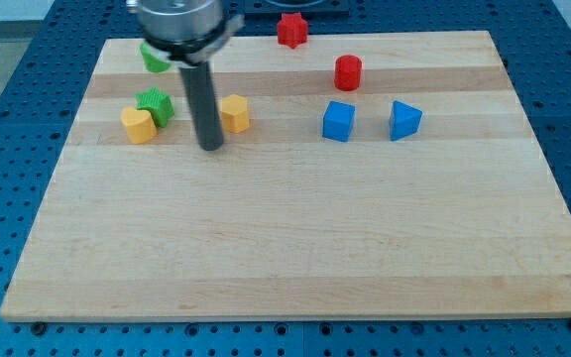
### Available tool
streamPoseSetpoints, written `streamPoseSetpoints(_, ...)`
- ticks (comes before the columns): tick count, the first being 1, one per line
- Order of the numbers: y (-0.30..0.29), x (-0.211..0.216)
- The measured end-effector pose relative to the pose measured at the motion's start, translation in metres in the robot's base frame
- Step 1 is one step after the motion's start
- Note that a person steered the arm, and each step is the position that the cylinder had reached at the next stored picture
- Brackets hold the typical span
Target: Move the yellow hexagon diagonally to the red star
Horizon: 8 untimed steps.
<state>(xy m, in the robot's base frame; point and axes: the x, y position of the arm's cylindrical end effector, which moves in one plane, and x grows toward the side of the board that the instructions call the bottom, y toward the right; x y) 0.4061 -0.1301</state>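
Note:
The yellow hexagon (pixel 235 113) lies on the wooden board at the view's upper left of centre. The red star (pixel 291 30) sits at the board's top edge, up and to the right of the hexagon. My tip (pixel 211 147) rests on the board just left of and slightly below the yellow hexagon, close to it; I cannot tell whether they touch. The rod rises from the tip toward the view's top.
A yellow block (pixel 139 125) and a green star (pixel 156 105) sit together left of the rod. A green block (pixel 153 57) is partly hidden behind the arm. A red cylinder (pixel 348 72), a blue cube (pixel 338 121) and a blue triangular block (pixel 403 119) lie to the right.

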Motion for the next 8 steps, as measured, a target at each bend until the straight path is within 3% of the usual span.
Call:
streamPoseSetpoints(2, 0.011, -0.009)
streamPoseSetpoints(4, 0.013, -0.046)
streamPoseSetpoints(7, 0.049, 0.003)
streamPoseSetpoints(8, 0.071, -0.057)
